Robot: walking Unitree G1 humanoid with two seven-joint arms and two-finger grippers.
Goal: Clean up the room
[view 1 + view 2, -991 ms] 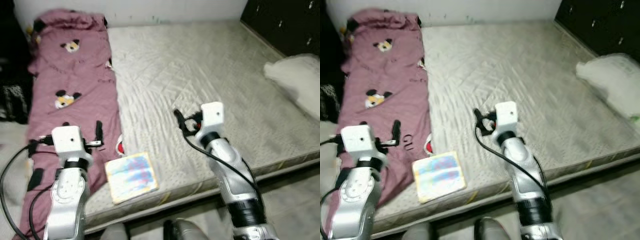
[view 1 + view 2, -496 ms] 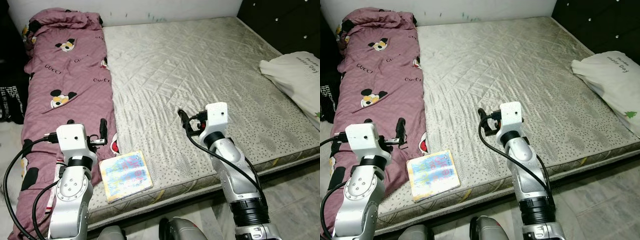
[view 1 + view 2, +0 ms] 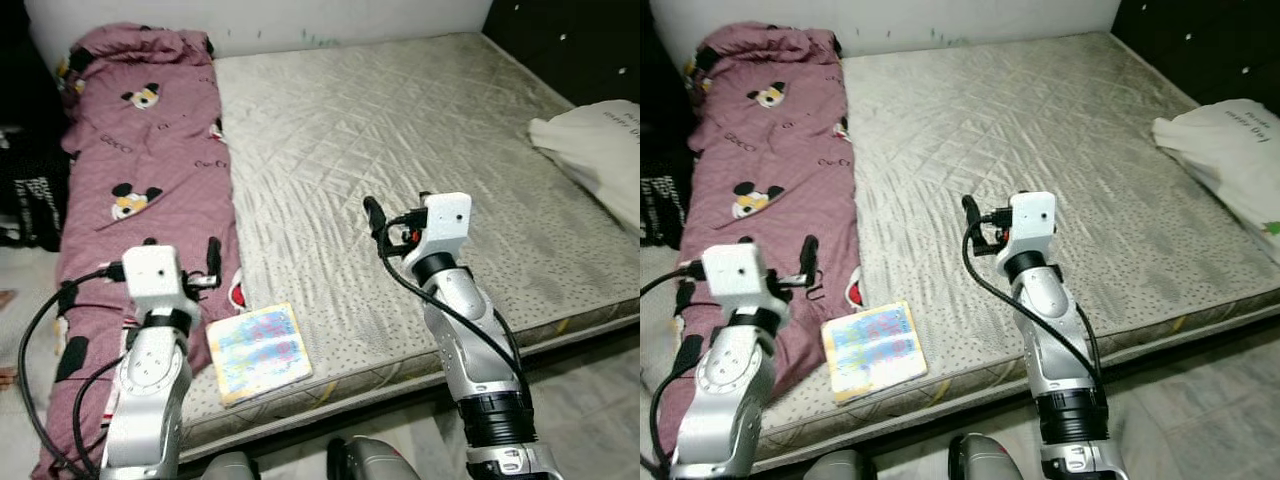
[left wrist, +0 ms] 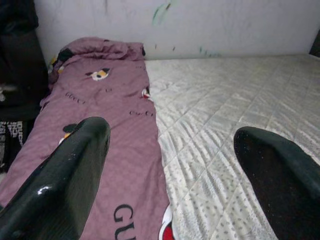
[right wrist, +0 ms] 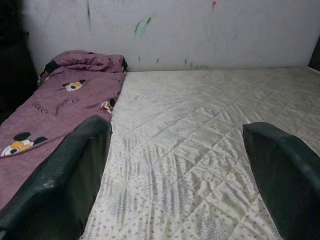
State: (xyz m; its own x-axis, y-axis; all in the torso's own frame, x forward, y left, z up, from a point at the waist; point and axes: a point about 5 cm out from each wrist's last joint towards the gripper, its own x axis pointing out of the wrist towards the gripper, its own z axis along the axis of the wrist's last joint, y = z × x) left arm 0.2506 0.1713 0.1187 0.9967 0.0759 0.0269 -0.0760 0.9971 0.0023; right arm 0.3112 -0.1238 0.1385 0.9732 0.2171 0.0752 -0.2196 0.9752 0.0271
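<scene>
A colourful book (image 3: pixel 259 352) lies flat at the mattress's (image 3: pixel 400 120) front edge, between my two arms. A pink blanket (image 3: pixel 140 150) with cartoon mouse prints runs along the bed's left side. My left gripper (image 4: pixel 172 131) hovers open over the blanket's near end, just left of the book, holding nothing. Over the middle of the mattress, right of the book, my right gripper (image 5: pixel 175 127) is open and empty too. A white pillow (image 3: pixel 600 150) rests at the bed's right edge.
A dark headboard (image 3: pixel 580 40) stands at the far right behind the pillow. Something black (image 3: pixel 30 200) sits on the floor left of the bed. Pale floor (image 3: pixel 600 400) runs along the bed's front edge. A white wall (image 5: pixel 200 30) closes the far side.
The whole picture shifted and sharpened as the camera moved. Both arms keep the same raised pose with open fingers, and the book lies where it was.
</scene>
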